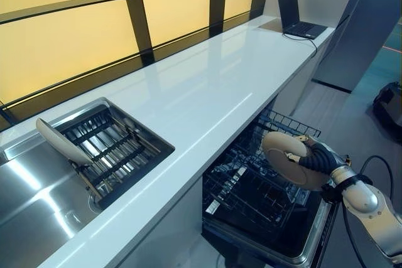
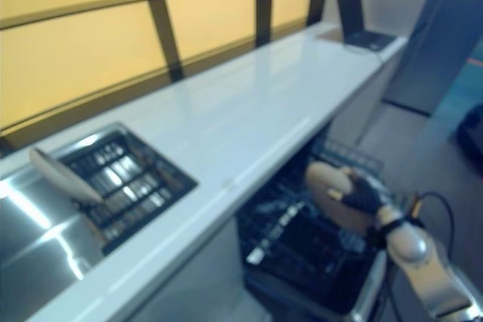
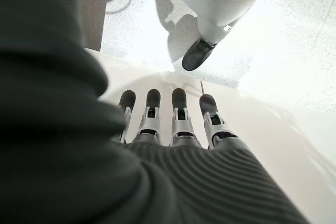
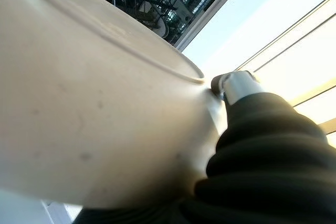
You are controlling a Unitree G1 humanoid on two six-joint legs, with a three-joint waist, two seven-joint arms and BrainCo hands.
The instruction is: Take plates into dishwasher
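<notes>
Cream round plate (image 1: pixel 290 158), tilted, gripped in right hand (image 1: pixel 312 157) over open dishwasher (image 1: pixel 260 202) rack; left hand (image 3: pixel 173 121) fingers straight. White glossy worktop (image 1: pixel 207 92), sink (image 1: pixel 38 186), amber windows (image 1: pixel 69 36).

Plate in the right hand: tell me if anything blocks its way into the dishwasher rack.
Nothing visible does. The right hand holds the plate directly above the pulled-out dishwasher rack, whose wire slots beneath it look free.
</notes>
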